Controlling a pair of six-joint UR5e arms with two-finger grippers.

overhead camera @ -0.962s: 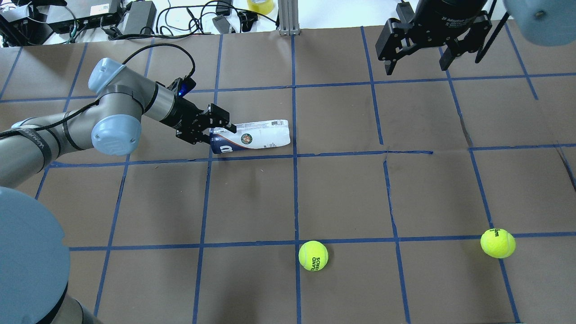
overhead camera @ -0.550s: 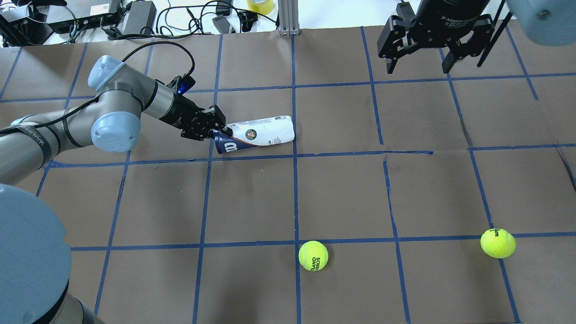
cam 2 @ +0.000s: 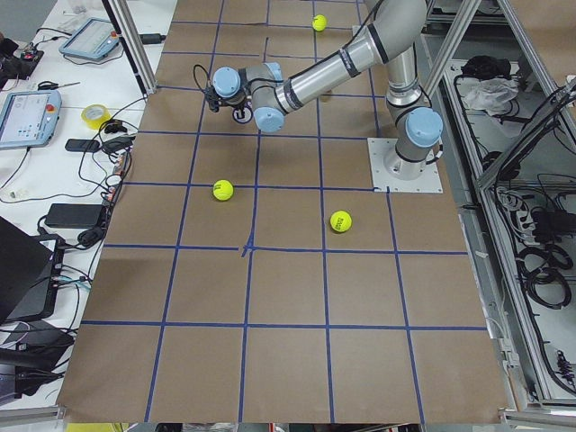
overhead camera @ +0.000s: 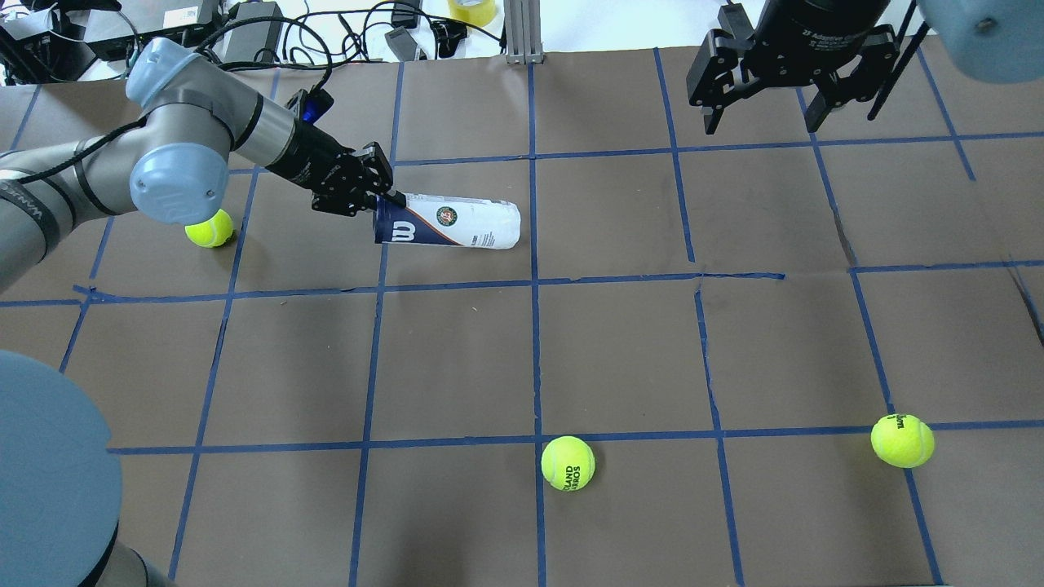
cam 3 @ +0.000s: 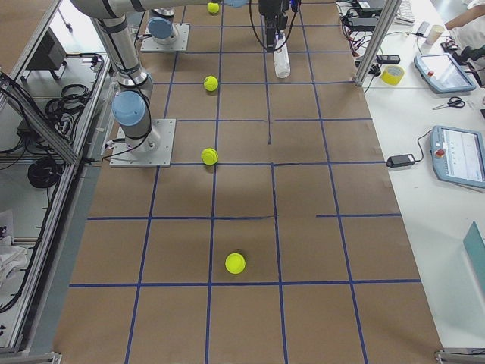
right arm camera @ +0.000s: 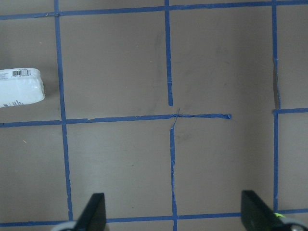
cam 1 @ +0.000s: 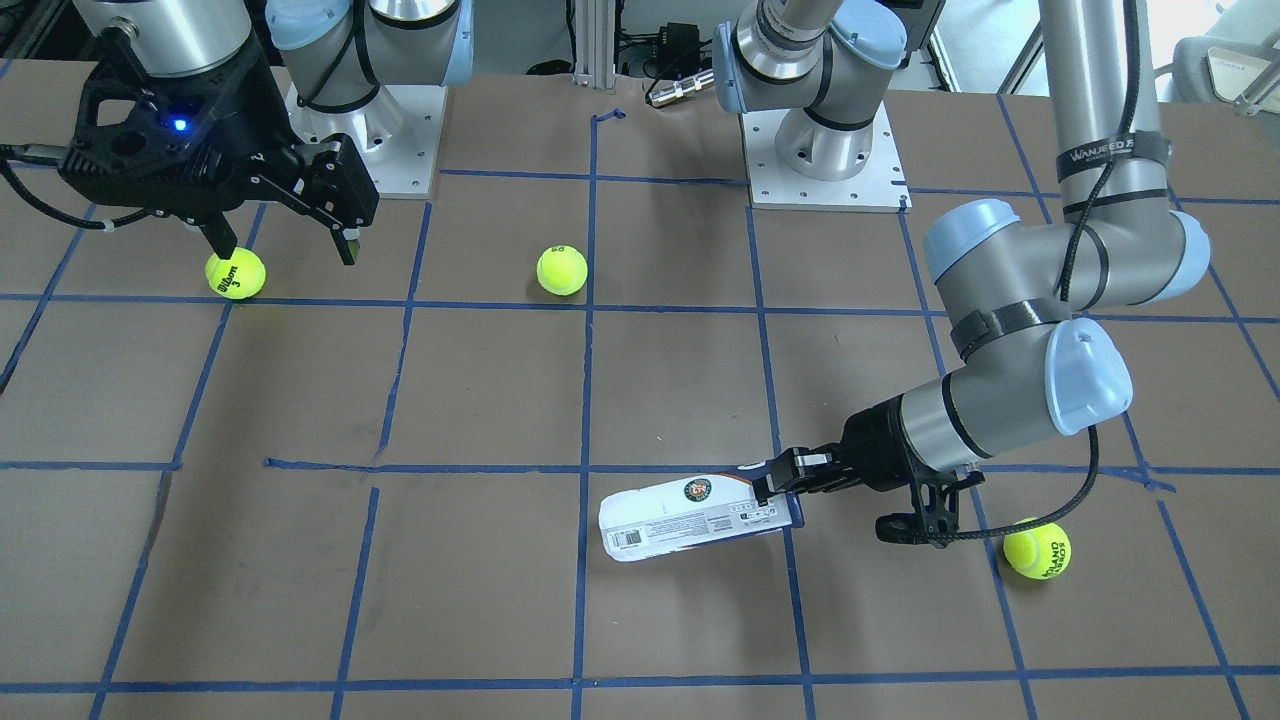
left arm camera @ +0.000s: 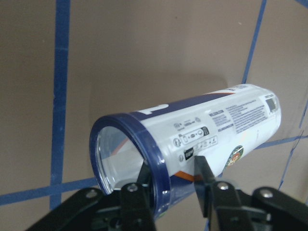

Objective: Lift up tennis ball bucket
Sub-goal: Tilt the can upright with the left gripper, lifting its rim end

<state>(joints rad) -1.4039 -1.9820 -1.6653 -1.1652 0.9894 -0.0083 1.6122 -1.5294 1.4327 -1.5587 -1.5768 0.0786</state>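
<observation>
Bucket first: the tennis ball bucket lies almost flat on its side. Its open navy end is in our left gripper. The gripper is pinched tight on the rim, with one finger inside the mouth and one outside. The long side of the bucket points straight away from the gripper, toward the middle of the table. From the shadow under it in the wrist view, we think it is already off the table, but only a little. Our right gripper is far off, spread wide and holding nothing. So the left arm is the one to do the lifting, and it should go straight up.

Half a second ago the bucket was lower in the overhead view, with its far end tipped up. Now the bucket and gripper are higher in that view, and the far end droops a bit. A tennis ball the arm was hiding now shows.
</observation>
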